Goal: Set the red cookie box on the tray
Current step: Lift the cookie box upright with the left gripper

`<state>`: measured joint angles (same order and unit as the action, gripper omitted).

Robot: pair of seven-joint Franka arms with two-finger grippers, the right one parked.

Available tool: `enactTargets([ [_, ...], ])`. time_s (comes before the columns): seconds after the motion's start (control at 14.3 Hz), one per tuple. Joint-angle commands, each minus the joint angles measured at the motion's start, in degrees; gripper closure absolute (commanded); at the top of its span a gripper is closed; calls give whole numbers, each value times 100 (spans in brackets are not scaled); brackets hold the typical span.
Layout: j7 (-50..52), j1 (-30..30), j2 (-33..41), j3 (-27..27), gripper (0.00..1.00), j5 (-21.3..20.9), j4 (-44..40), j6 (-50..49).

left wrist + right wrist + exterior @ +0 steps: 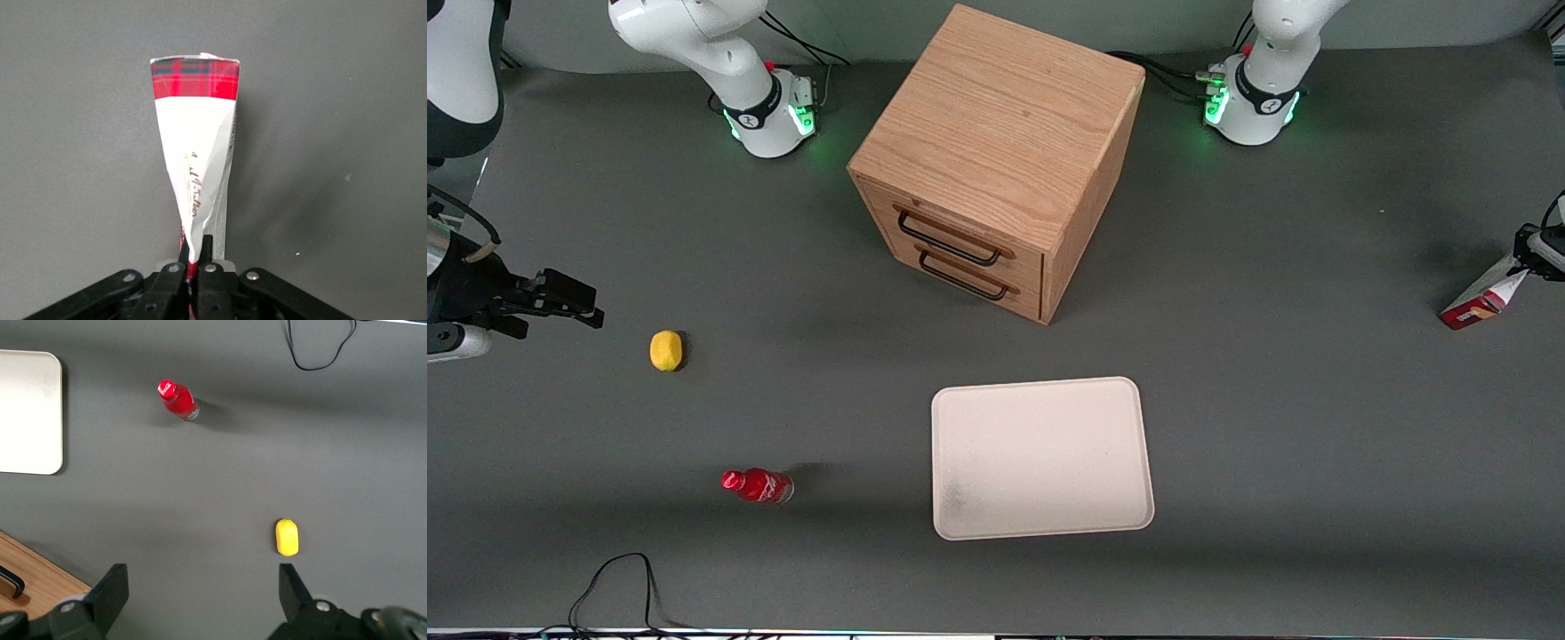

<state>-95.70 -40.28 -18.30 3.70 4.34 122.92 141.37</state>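
Observation:
The red cookie box (1483,302) hangs tilted at the working arm's end of the table, its red end lowest and close to the grey surface. My gripper (1522,267) is shut on its upper end. In the left wrist view the fingers (208,248) pinch the box's (195,153) white panel, which is creased where it is squeezed, and the tartan-red end points away from the gripper (197,257). The cream-white tray (1040,458) lies flat near the table's middle, nearer the front camera than the cabinet and well apart from the box. Its corner (30,413) shows in the right wrist view.
A wooden drawer cabinet (996,160) with two black handles stands farther from the camera than the tray. Toward the parked arm's end lie a yellow lemon (665,349) and a small red bottle (758,485). A black cable (618,582) loops at the front edge.

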Motion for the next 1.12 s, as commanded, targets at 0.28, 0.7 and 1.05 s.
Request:
enactTargets([
  [0.28, -63, 64, 554, 52, 100, 50, -601, -1152],
  [0.7, 270, 55, 995, 140, 100, -573, -2190, -3242],
  [1.05, 324, 107, 995, 123, 100, -1039, -3825, -4668],
])
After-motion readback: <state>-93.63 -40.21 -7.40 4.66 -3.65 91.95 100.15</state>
